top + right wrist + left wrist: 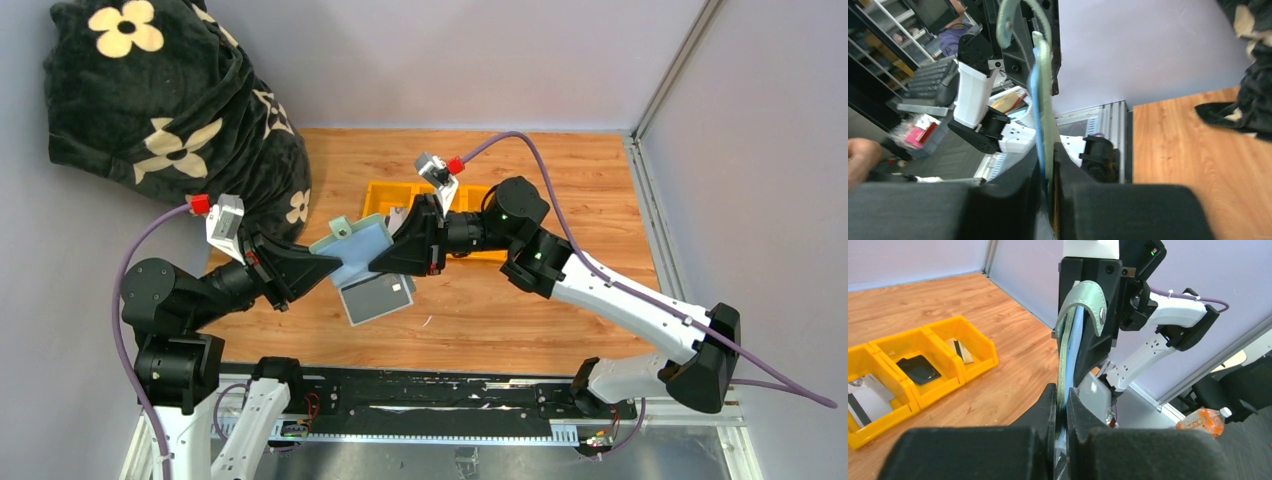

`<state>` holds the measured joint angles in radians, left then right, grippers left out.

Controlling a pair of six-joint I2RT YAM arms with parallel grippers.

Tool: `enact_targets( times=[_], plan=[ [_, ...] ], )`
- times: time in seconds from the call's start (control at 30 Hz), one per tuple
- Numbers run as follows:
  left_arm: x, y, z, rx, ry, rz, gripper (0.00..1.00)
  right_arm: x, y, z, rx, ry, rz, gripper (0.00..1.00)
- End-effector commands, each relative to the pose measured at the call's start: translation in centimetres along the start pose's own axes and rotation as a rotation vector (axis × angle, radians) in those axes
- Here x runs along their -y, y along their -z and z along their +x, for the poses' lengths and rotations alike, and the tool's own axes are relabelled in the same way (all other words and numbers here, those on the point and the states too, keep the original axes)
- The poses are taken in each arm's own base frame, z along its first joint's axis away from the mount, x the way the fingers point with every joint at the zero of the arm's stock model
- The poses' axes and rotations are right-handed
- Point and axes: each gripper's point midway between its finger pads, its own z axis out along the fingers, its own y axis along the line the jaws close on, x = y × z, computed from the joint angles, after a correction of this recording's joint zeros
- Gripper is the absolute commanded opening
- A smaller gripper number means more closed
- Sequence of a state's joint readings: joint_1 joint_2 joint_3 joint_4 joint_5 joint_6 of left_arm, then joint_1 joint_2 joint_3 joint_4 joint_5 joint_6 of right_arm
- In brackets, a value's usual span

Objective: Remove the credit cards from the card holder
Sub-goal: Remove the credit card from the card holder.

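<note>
Top external: card holder lengthwise left-to-right.

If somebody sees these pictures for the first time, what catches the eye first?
The left gripper and the right gripper pinch the card holder from opposite sides above the table. A grey card shows at its near edge, and a black flowered cloth fills the far left corner.

Yellow 3-compt tray on wood table, floral blanket back-left.
</note>
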<state>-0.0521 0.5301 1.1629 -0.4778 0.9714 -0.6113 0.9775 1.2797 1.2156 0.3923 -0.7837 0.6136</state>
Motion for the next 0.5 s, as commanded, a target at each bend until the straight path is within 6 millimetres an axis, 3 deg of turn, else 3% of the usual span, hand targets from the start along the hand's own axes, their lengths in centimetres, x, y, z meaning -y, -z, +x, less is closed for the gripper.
enact_targets(
  times=[0.0,0.07,0.17,0.3,0.47],
  plan=[
    [-0.6,0.0,0.1,0.010,-0.030,-0.028,0.02,-2.5,-0.3,-0.7,-0.015,0.057,-0.075,0.33],
    [-0.6,0.2,0.8,-0.030,-0.063,-0.015,0.01,-2.9,-0.1,0.2,-0.110,0.071,-0.091,0.59],
    [-0.3,0.4,2.4,-0.125,-0.090,0.046,0.02,-2.3,0.3,1.3,-0.235,0.120,-0.064,0.74],
    [0.4,0.7,3.2,-0.164,-0.082,0.092,0.00,-2.0,0.4,2.2,-0.360,0.146,-0.071,0.78],
    [0.9,0.9,3.4,-0.175,-0.093,0.117,0.00,-1.1,-0.1,3.7,-0.499,0.183,-0.055,0.73]
  ],
)
